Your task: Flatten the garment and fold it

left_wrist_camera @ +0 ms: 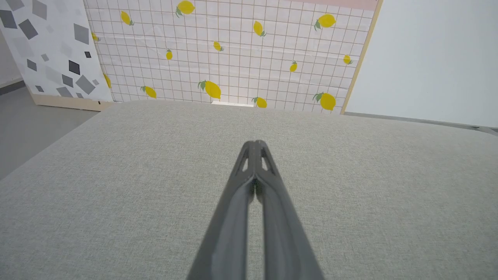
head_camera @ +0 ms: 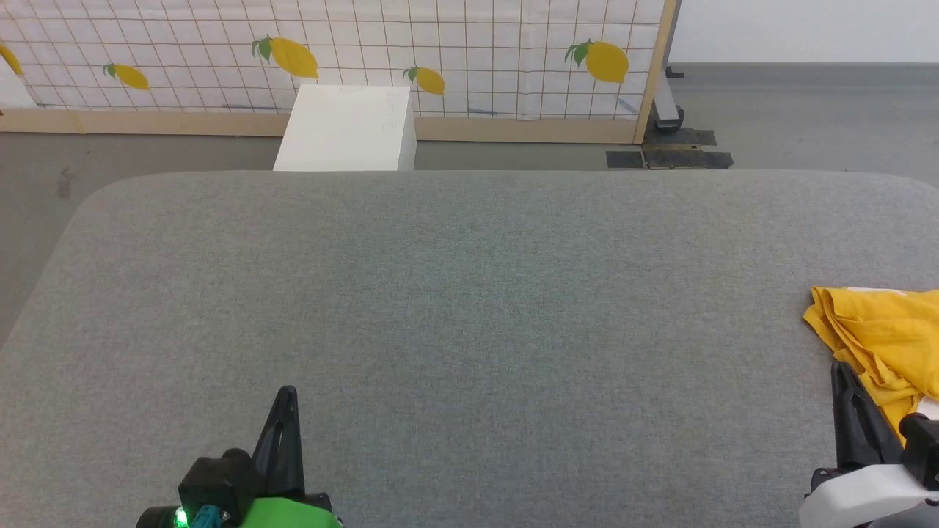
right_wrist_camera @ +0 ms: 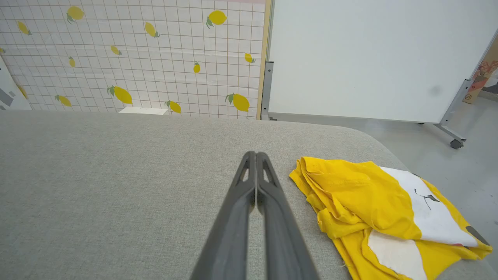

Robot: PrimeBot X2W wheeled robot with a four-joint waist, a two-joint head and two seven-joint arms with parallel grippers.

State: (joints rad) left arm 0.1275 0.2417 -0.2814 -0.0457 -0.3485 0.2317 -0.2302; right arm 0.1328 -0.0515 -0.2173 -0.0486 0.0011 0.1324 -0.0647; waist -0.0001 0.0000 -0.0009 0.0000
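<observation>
Where the grippers stand: the left gripper (head_camera: 287,394) is at the lower left of the head view and the right gripper (head_camera: 841,368) at the lower right. Both are well above the table (head_camera: 469,293), fingers pointing away from the robot.
Left gripper's state: the two fingers are pressed together tip to tip, with nothing between them.
Right gripper's state: closed the same way and empty. In the right wrist view its fingers stand clear of the cloth.
Garment: the yellow garment (right_wrist_camera: 350,190) lies in a crumpled heap at the table's right edge, near the rounded corner, just to the right of the right gripper.
Count: two grippers, one garment, one table, one white box (head_camera: 345,128).
Head view adds: the white box stands on the floor (head_camera: 807,117) beyond the table's far edge, against the lemon panel (head_camera: 477,44). Black plates (head_camera: 667,158) lie at the foot of the panel's frame. The garment is cut off by the right border.
Right wrist view adds: a white patch on the garment with thin black marks and a dark spot near its edge. Behind it is a plain white board (right_wrist_camera: 369,58) on a frame with a caster (right_wrist_camera: 456,144).
Left wrist view adds: a white panel with grey squares (left_wrist_camera: 50,50) left of the lemon panel.
Surface: grey woven fabric, flat, with rounded corners.
Room: grey floor. The lemon panel has a grid pattern with yellow lemons and pale wood edging.
</observation>
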